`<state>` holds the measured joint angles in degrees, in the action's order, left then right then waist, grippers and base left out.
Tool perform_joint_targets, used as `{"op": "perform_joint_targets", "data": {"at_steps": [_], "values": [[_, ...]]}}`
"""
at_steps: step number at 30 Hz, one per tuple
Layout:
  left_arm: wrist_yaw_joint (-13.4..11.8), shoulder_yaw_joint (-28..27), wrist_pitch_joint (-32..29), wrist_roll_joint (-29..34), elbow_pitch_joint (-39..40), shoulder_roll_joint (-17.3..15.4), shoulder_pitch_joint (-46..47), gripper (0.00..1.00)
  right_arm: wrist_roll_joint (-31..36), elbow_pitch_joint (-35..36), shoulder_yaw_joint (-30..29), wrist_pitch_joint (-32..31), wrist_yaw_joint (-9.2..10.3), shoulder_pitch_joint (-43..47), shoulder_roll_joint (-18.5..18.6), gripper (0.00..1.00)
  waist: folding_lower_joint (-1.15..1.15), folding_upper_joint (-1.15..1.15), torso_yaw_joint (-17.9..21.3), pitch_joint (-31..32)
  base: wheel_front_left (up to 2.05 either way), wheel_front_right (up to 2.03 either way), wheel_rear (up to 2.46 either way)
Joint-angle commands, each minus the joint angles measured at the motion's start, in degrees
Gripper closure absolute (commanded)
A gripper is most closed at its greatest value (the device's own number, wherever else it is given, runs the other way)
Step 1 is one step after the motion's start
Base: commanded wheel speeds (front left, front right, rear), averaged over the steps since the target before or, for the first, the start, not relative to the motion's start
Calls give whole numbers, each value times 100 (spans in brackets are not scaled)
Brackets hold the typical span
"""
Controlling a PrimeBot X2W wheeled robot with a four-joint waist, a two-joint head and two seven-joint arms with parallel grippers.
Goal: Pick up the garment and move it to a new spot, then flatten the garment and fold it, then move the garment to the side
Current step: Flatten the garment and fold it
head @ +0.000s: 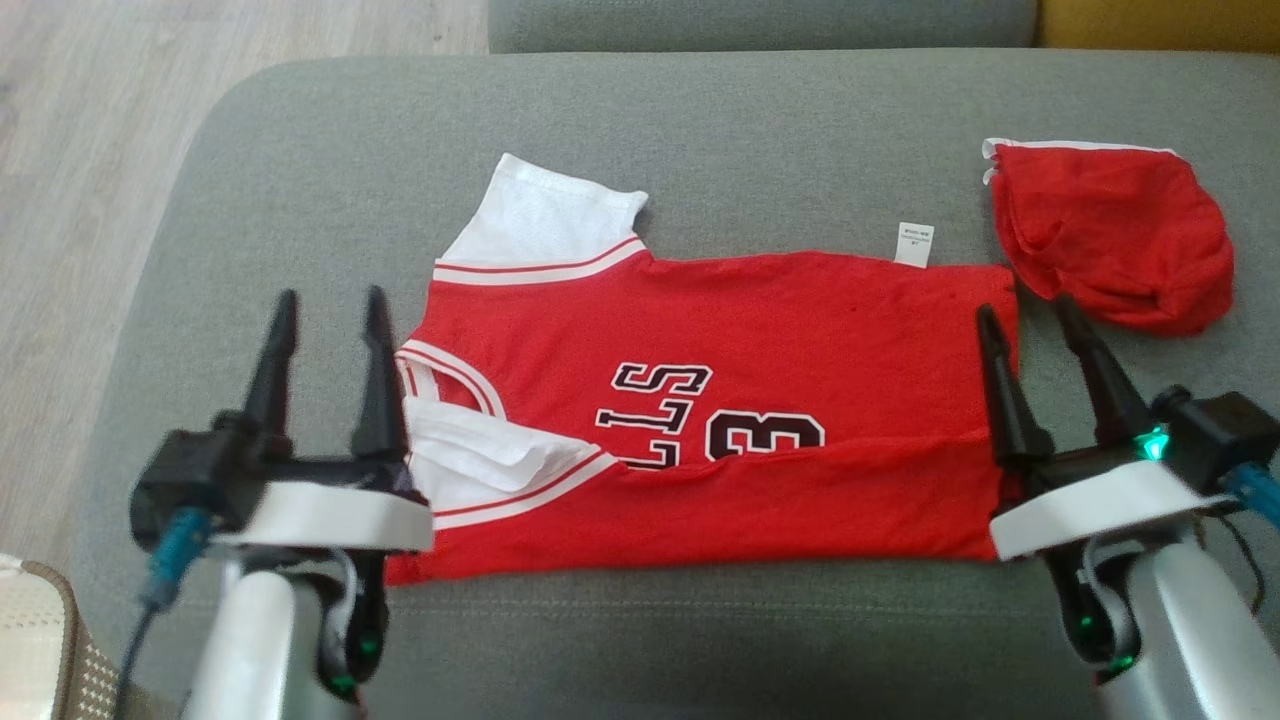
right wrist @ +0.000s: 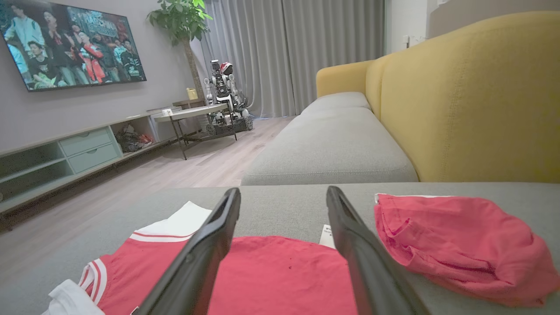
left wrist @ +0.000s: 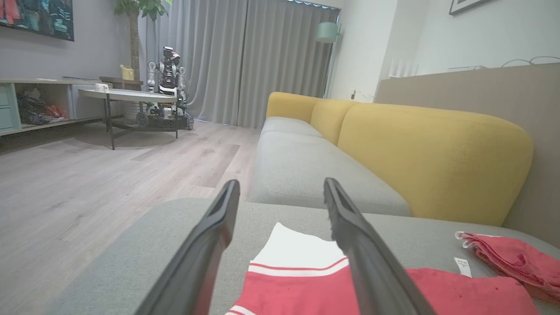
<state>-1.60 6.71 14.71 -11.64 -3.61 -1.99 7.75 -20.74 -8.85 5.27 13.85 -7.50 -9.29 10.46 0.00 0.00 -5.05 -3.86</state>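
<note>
Garment (head: pixel 760 330) flat on grey cushion (head: pixel 700 120), lying between the pincers: left gripper (head: pixel 332 300) at its 9 o'clock edge, right gripper (head: pixel 1030 308) at its 3 o'clock edge. Both spread wide, gripping nothing. Red jersey, white sleeves, 6 o'clock strip folded over black lettering.

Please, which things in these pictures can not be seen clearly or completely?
- Head view: lettering on the jersey is half covered by its folded-up near edge.
- Head view: print on the white label is too small to read.
- Right wrist view: the bunched red cloth hides its own shape.
</note>
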Motion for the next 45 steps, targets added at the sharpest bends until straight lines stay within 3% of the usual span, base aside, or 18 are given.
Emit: {"op": "perform_joint_targets", "data": {"at_steps": [1, 12, 18, 23, 31, 36, 41, 45], "values": [[-57, -59, 29, 98, 200, -89, 85, 0, 181, 222, 146, 78, 1, -10, -43, 0, 0, 0, 1, -9, 0, 0, 0], [-172, 252, 29, 237, -8, -89, 86, 0, 555, 150, 284, 113, 1, 1, -333, 0, 0, 0, 124, -117, 0, 0, 0], [21, 208, 29, 434, -451, -117, 568, 0, 569, 202, 315, 114, 1, -272, -332, 0, 0, 0, 330, -557, 0, 0, 0], [349, 284, -36, 595, -1404, -420, 1497, 0, 562, 157, 375, 114, 1, -613, -361, 0, 0, 0, 553, -1043, 0, 0, 0], [765, 127, -1322, 383, -2916, -1210, 3532, 0, 577, 150, 706, 65, 1, -1288, -395, 0, 0, 0, 1001, -1761, 0, 0, 0], [879, 244, -2161, 201, -3715, -1693, 4456, 0, 534, 150, 821, 62, 1, -1594, -439, 0, 0, 0, 1243, -2048, 0, 0, 0], [903, 421, -2808, -47, -4312, -1909, 5013, 0, 479, 148, 833, 83, 1, -1716, -489, 0, 0, 0, 1408, -2245, 0, 0, 0], [906, 640, -2891, -209, -4529, -2068, 5288, 0, 448, 151, 835, 97, 1, -1756, -526, 0, 0, 0, 1536, -2377, 0, 0, 0]]}}
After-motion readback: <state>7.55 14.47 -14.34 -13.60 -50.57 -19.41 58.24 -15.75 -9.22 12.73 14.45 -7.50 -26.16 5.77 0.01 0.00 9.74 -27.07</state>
